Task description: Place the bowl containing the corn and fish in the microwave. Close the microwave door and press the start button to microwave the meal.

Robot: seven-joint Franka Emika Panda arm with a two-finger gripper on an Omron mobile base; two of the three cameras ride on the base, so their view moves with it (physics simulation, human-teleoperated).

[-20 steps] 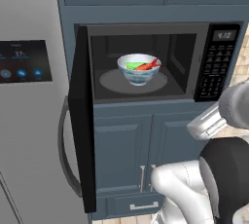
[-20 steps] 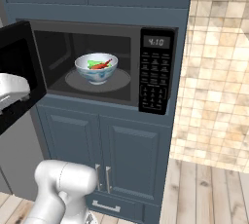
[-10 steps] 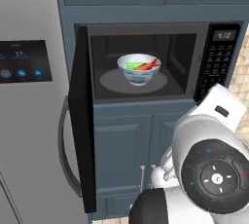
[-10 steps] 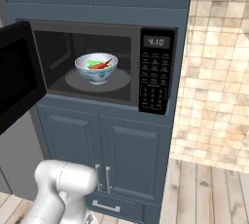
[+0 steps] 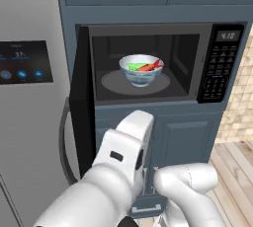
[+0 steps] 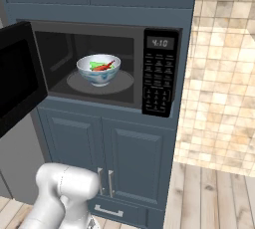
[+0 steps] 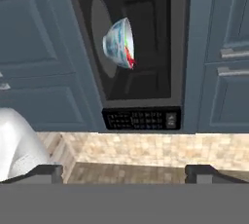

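So there's a big grey fridge (image 5: 29,122) with a dark touch panel (image 5: 22,63) on the left, blue-grey cabinet doors (image 6: 134,168) with silver handles below, beige tiled wall (image 6: 219,73) right, wooden plank floor (image 6: 214,198).

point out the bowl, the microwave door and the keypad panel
bowl (image 5: 141,73), left base view, front of its outer wall
microwave door (image 6: 15,81), right base view, inner window face
keypad panel (image 6: 158,81), right base view, middle button rows

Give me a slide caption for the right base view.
Bowl holding corn and fish sits on the turntable inside the microwave, door swung open at left.
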